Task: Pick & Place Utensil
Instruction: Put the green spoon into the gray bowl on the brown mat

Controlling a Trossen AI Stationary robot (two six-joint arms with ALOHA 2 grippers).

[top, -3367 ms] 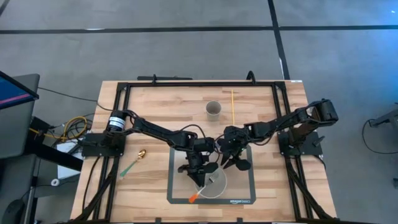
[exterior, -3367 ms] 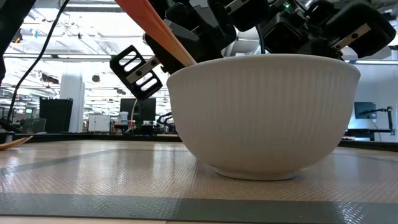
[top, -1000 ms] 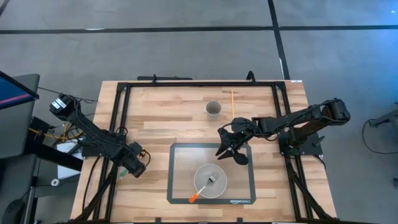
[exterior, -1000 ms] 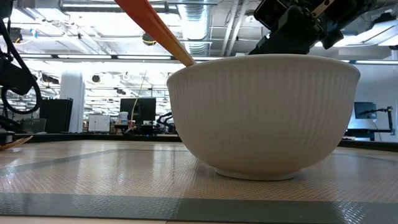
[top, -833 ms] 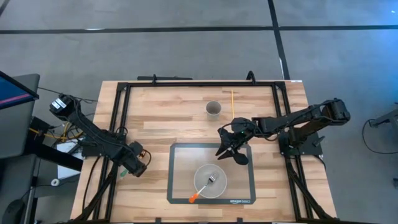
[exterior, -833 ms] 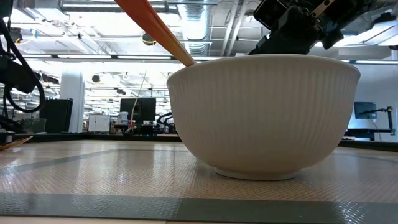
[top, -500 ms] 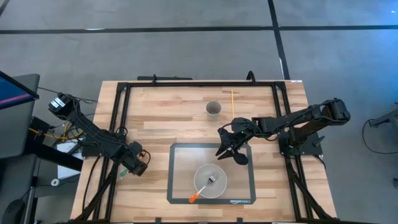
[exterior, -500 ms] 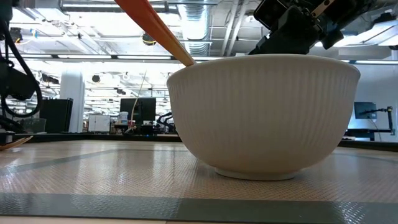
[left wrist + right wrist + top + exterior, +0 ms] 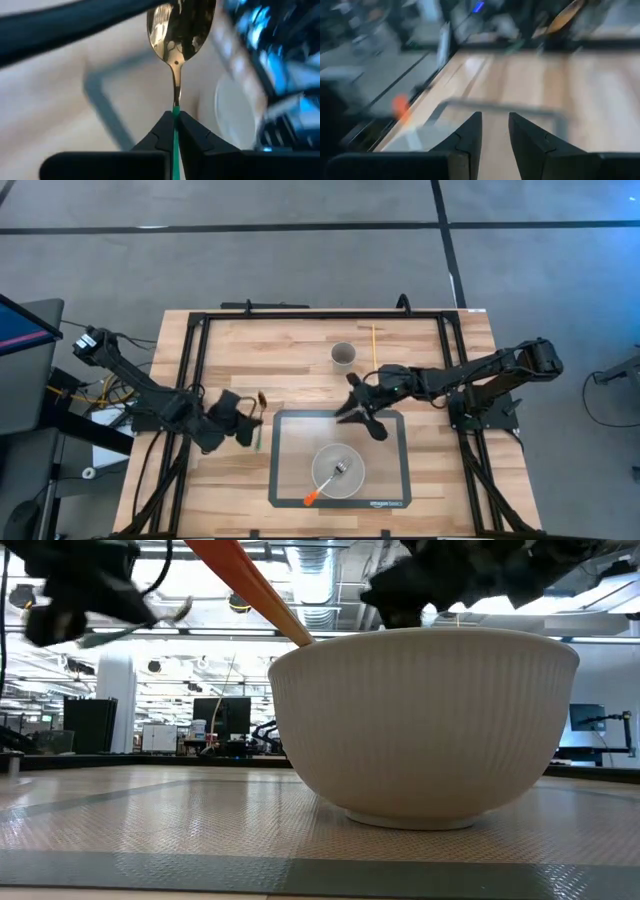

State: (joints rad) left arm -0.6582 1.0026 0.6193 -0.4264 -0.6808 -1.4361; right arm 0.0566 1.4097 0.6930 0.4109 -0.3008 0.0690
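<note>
A spoon point(image 9: 261, 399) with a gold bowl point(image 9: 181, 25) and a green handle is in my left gripper point(image 9: 244, 423), which is shut on it above the wood just left of the grey mat point(image 9: 290, 435). In the low view the spoon point(image 9: 181, 608) hangs in the air at the upper left. My right gripper point(image 9: 352, 408) hovers open over the mat's far edge and touches nothing; its fingers point(image 9: 470, 135) stand apart. A white ribbed bowl point(image 9: 360, 478) point(image 9: 430, 720) sits on the mat, and an orange-handled fork point(image 9: 314, 497) point(image 9: 240, 580) leans on its rim. My left gripper point(image 9: 175, 119) pinches the spoon's green handle point(image 9: 175, 111) between its two fingers, close to where the green meets the gold stem. The gold bowl sticks out beyond the fingertips. The spoon is lifted clear of the table and lies roughly level.
A small grey cup point(image 9: 344, 356) stands on the wood beyond the mat, and a thin yellow stick point(image 9: 374, 352) lies to its right. A black frame point(image 9: 300, 313) runs round the table. Bare wood lies left of the mat and along the far side.
My left gripper has risen and moved right and toward the far edge, from the near-left wood toward the mat, carrying the spoon up off the table. My right gripper has shifted a little toward the far-left. Bowl and fork have stayed put.
</note>
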